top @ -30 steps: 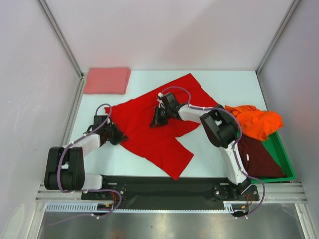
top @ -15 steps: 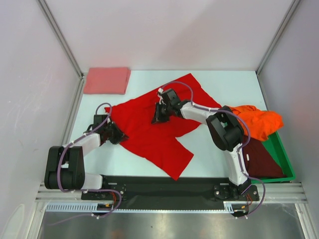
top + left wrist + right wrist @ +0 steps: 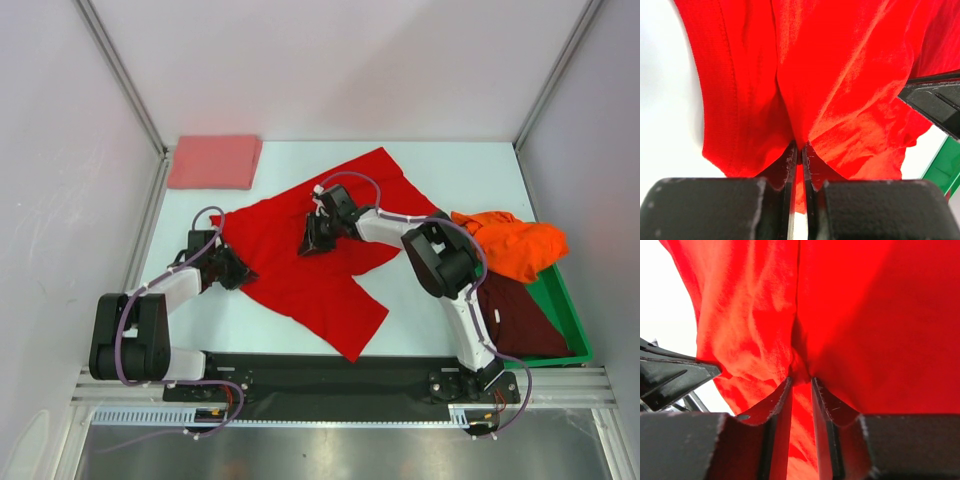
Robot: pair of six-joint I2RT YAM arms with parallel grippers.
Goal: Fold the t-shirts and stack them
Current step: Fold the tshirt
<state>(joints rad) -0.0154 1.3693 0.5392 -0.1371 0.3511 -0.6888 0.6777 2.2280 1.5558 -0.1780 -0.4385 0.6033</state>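
Observation:
A bright red t-shirt (image 3: 300, 275) lies spread and creased across the middle of the table. My left gripper (image 3: 238, 272) sits low at its left edge, jaws shut on a thin fold of the red cloth (image 3: 840, 75). My right gripper (image 3: 312, 243) rests on the shirt's middle; in the right wrist view its jaws (image 3: 801, 382) stand slightly apart, with a bunched ridge of red cloth (image 3: 750, 315) at the tips. A folded salmon-pink t-shirt (image 3: 214, 162) lies at the back left. An orange t-shirt (image 3: 515, 245) and a dark maroon one (image 3: 515, 320) lie crumpled at the right.
A green plastic bin (image 3: 565, 300) at the right edge holds the maroon shirt, and the orange one drapes over its far end. Metal frame posts rise at both back corners. White walls close in the table on three sides.
The right gripper's jaws have parted from a tight pinch on the red cloth. The right wrist shifted slightly away and back. The left arm has stayed in place.

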